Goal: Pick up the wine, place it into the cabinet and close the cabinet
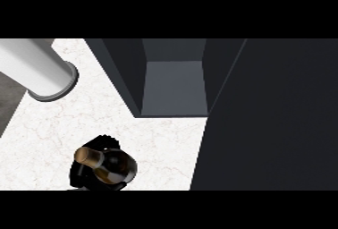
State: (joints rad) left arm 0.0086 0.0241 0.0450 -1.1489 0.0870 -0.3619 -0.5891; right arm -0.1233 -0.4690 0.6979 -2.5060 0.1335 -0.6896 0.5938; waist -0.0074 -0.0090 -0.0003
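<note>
Filling the right side of the head view is the cabinet door (pixel 271 116), a big dark panel swung wide open. Next in size comes the cabinet (pixel 175 85) itself, its grey interior open toward the pale marbled counter (pixel 59 129), with nothing seen inside. A white cylinder (pixel 40 71) lies at the upper left, well apart from the action (what it is I cannot tell). Smallest is the wine (pixel 109 166), a dark bottle with a tan cork end pointing up-left, near the lower edge and well short of the cabinet mouth. Black fingers of the left hand (pixel 80 172) curl round the bottle's sides, so I judge it gripped; whether it is clear of the counter cannot be told from above. The right hand does not show.

The step in hand looks like the carry into the cabinet. To do it well, the bottle should travel up and right toward the opening, staying between the left wall and the open door, and be set well inside, so the door can swing shut without catching it
</note>
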